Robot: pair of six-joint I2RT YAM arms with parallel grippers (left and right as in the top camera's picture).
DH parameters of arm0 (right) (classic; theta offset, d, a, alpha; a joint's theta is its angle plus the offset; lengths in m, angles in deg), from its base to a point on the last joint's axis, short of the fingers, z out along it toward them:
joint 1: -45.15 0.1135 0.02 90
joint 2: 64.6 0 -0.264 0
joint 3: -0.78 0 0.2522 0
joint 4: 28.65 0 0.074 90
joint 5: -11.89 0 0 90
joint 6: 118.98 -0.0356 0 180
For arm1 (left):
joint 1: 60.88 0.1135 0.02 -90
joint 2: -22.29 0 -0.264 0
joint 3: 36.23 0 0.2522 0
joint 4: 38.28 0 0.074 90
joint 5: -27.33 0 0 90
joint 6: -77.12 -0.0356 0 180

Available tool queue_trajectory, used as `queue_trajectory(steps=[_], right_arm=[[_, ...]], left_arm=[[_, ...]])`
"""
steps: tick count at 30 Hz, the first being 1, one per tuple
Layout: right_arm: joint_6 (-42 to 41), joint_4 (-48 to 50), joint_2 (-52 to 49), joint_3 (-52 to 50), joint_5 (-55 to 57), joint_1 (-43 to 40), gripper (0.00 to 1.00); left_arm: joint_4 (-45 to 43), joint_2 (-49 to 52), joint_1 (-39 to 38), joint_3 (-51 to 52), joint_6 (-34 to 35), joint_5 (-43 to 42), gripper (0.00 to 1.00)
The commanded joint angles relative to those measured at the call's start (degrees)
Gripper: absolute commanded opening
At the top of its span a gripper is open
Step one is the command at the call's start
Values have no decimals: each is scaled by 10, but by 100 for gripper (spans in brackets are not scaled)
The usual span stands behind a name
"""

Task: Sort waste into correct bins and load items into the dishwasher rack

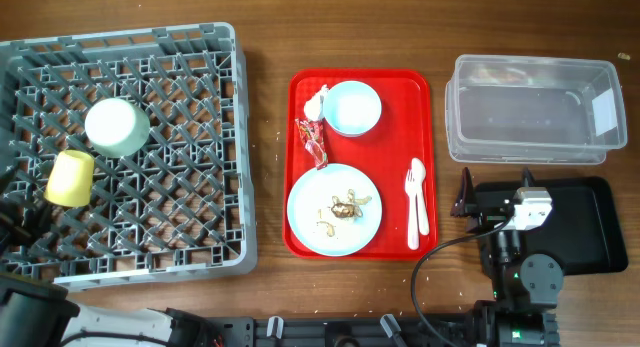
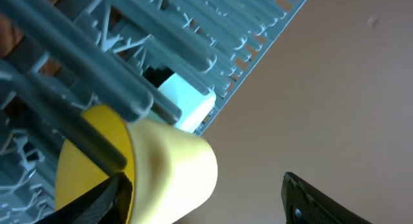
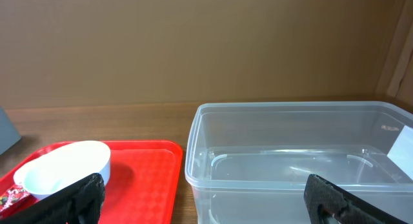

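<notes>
Left end effector (image 2: 203, 182): jaws spread wide at the near left corner of the rack, gripping nothing. One dark finger (image 2: 97, 201) sits just beside the yellow cup; whether they touch cannot be told.
Yellow cup (image 1: 70, 178): lies on its side among the pegs in the near left part of the rack.
Right end effector (image 3: 203, 184): jaws wide apart with nothing between them, well above the bench and just right of the red tray, facing the tub.
Black tray (image 1: 590, 202): flat on the bench at the near right, partly under the right arm and just in front of the tub.
Plate (image 1: 310, 202): pale blue, at the near end of the red tray, with brownish food scraps (image 1: 343, 209) at its middle.
Cutlery (image 1: 416, 197): a white fork and spoon lie side by side along the tray's right edge, just beside the plate.
Red tray (image 1: 400, 97): centre of the bench (image 1: 270, 27), between rack and tub.
Wrapper (image 1: 312, 142): red, on the tray's left side, between plate and blue bowl.
Blue bowl (image 1: 352, 107): upright at the tray's far end.
Tissue (image 1: 316, 104): crumpled, against the bowl's left side.
Tub (image 1: 535, 137): clear plastic, far right, with a white label (image 1: 604, 112) at its right end.
Rack (image 1: 200, 187): grey, fills the left of the bench.
Green bowl (image 1: 117, 125): upside down in the rack, just beyond the cup.
</notes>
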Motion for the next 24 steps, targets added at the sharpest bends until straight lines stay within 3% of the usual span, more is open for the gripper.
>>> queue_trajectory(steps=[1,6,9,10,11,12,13,21,24], right_arm=[[-7,1,2,0,6,-2,100],[-7,1,2,0,6,-2,100],[-7,1,2,0,6,-2,100],[-7,1,2,0,6,-2,100],[-7,1,2,0,6,-2,100],[-7,1,2,0,6,-2,100],[-7,1,2,0,6,-2,100],[-7,1,2,0,6,-2,100],[-7,1,2,0,6,-2,100]], left_arm=[[8,-77,10,0,33,91,82],[72,-209,28,-5,46,379,95],[97,-239,25,-7,47,426,98],[97,-242,22,-7,47,413,94],[97,-244,15,-7,45,395,82],[97,-245,4,-7,45,382,61],[94,-246,-12,-7,45,367,5],[4,-252,-254,-7,46,386,4],[11,-252,-351,-7,45,555,4]])
